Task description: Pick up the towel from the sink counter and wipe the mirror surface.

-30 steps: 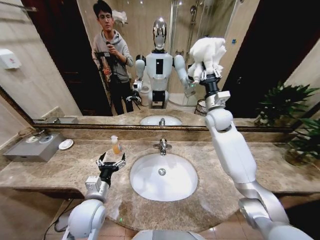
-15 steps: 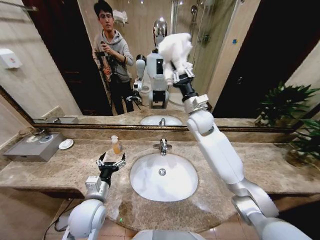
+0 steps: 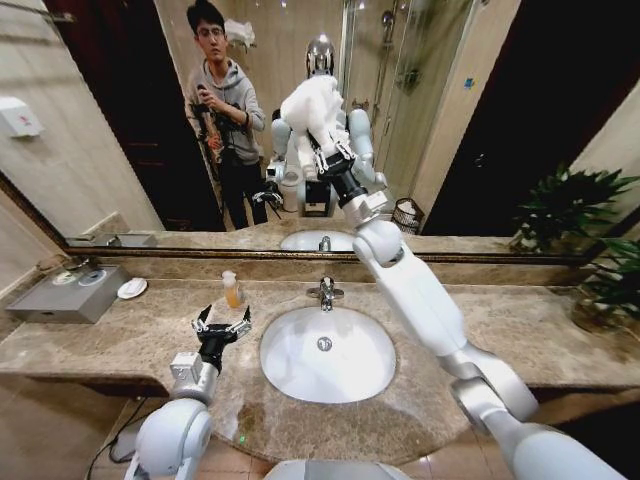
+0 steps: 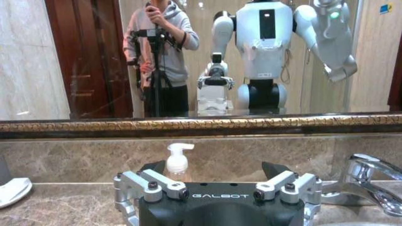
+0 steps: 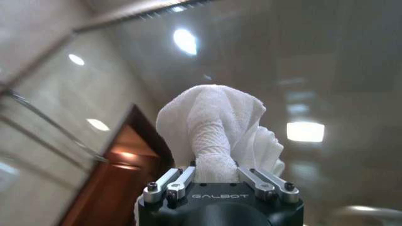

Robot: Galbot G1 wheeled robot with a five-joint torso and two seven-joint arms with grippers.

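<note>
Towel (image 3: 310, 108) clamped in right hand (image 3: 331, 160) — at mirror (image 3: 470, 110).

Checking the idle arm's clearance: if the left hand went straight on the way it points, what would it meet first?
Probably the soap bottle, which stands just ahead between the open left hand's fingers; depth is unclear.

The word "GALBOT" is printed in pale letters on the black body of the left hand (image 4: 217, 186), just under its fingers. The same word "GALBOT" stands on the black body of the right hand (image 5: 215, 173), under the fingers. No other text, label or number can be read.
</note>
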